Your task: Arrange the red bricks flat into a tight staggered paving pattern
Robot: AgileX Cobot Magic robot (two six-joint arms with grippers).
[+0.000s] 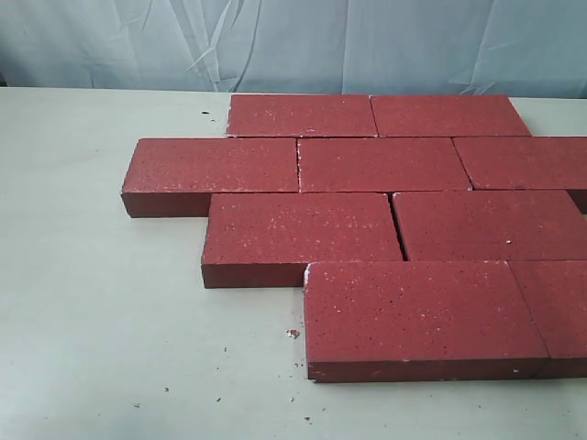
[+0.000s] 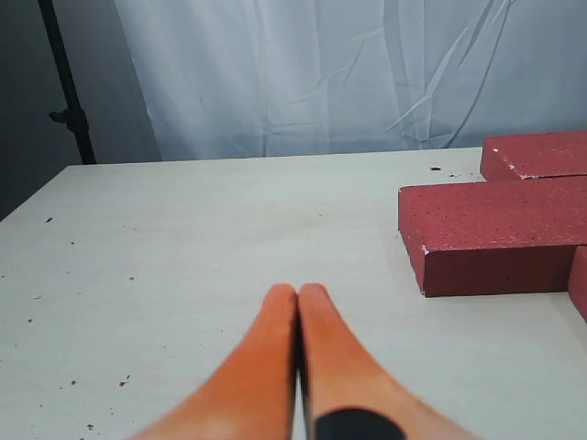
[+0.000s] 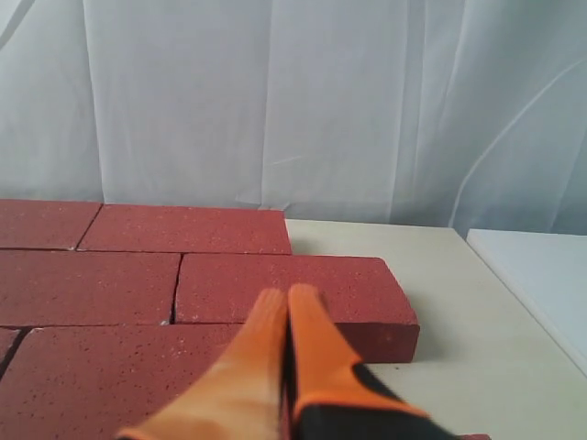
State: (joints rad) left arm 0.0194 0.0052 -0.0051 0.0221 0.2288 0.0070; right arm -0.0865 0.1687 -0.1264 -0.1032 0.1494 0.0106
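Note:
Several red bricks lie flat on the pale table, packed in four offset rows that run from the middle to the right edge of the exterior view. No gripper appears in that view. In the left wrist view my left gripper is shut and empty over bare table, with the end of a red brick off to one side. In the right wrist view my right gripper is shut and empty above the red bricks, near an outer brick's end.
A white cloth backdrop hangs behind the table. Small crumbs dot the table in front of the bricks. A dark stand pole rises beyond the table edge in the left wrist view. A white surface adjoins the table.

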